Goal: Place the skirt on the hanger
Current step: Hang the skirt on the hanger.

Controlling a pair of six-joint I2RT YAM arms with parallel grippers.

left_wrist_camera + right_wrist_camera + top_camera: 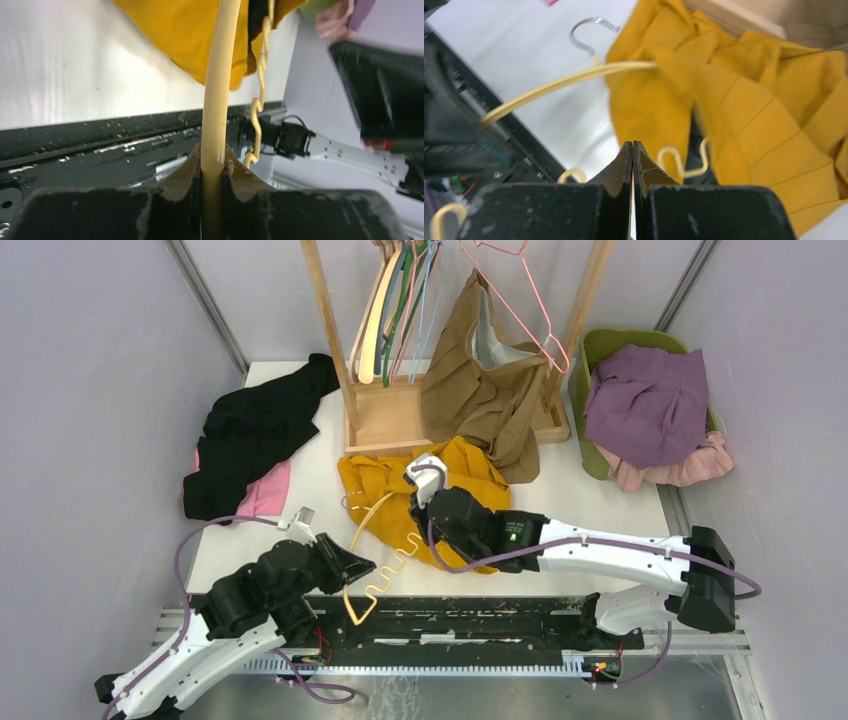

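The white table [315,480] carries a mustard-yellow skirt [470,465] at its middle, lying crumpled in a heap with pleats showing on its right side. It is not hung. One arm of a cream hanger [360,527] runs under a fold at the skirt's left edge, and the rest of the hanger sticks out toward the near left. Its wavy lower bar reaches past the near edge of the table, and its metal hook [589,30] is up in the air at the skirt's left edge.

The left gripper [360,565] is closed narrowly on the hanger's arm near the table's near edge. The right gripper [632,147] is pinched fully together with nothing visible between its fingers, above the skirt's near-left edge.

Just beyond the skirt stands a wooden rack [390,415] of spare hangers. A brown garment [480,390] hangs from it, and its hem drapes down to the skirt's far edge. A black garment [255,430] lies at the far left over a pink cloth [268,495]. A green basket [590,350] at the far right holds a purple garment [645,405].
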